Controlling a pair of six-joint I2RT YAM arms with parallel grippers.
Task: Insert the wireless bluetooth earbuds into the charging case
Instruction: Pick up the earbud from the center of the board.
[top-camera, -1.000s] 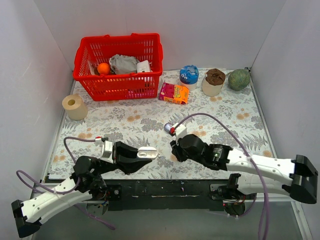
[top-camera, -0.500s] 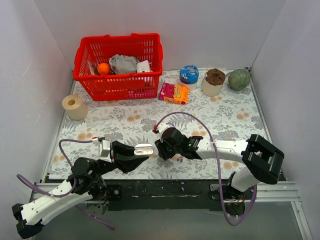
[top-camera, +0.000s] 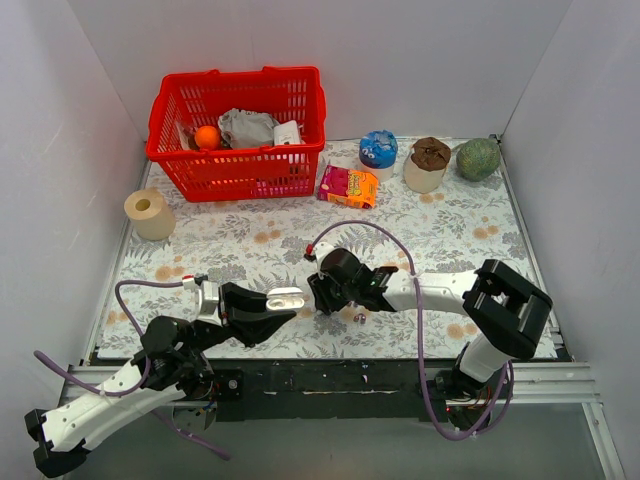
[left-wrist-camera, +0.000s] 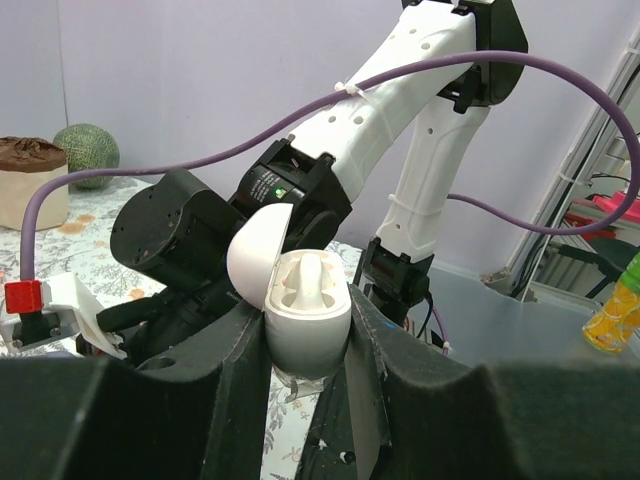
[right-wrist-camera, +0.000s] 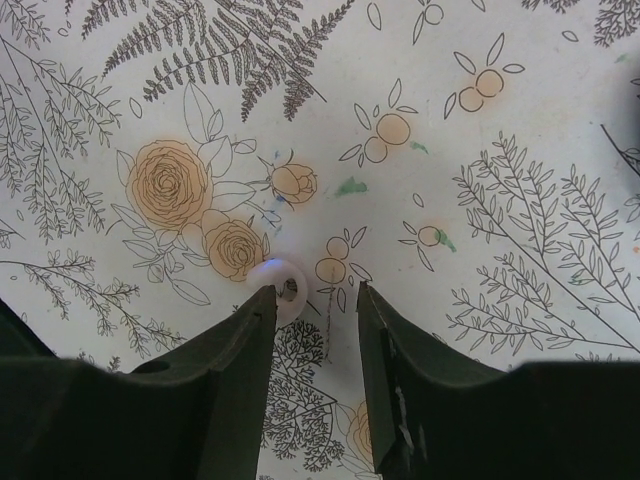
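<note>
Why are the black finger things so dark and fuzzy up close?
Left wrist view: fingers of the left gripper sit right by the lens, so they blur dark; the charging case looks sharp. Right wrist view: the right gripper does likewise, tablecloth crisp. Top view: evenly lit, sharp.

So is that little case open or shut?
Open: the charging case, clamped in the left gripper, has its lid tipped back, showing the moulded inside.

We look down on a table (top-camera: 470, 225) spread with a pale cloth (right-wrist-camera: 520, 150) printed with grey ferns and orange flowers. A plain, pale back wall (top-camera: 420, 70) and two matching side walls (top-camera: 60, 150) close it in. A black rail (top-camera: 330, 378) runs along the near edge. The light is soft and even, and shadows are faint.
</note>
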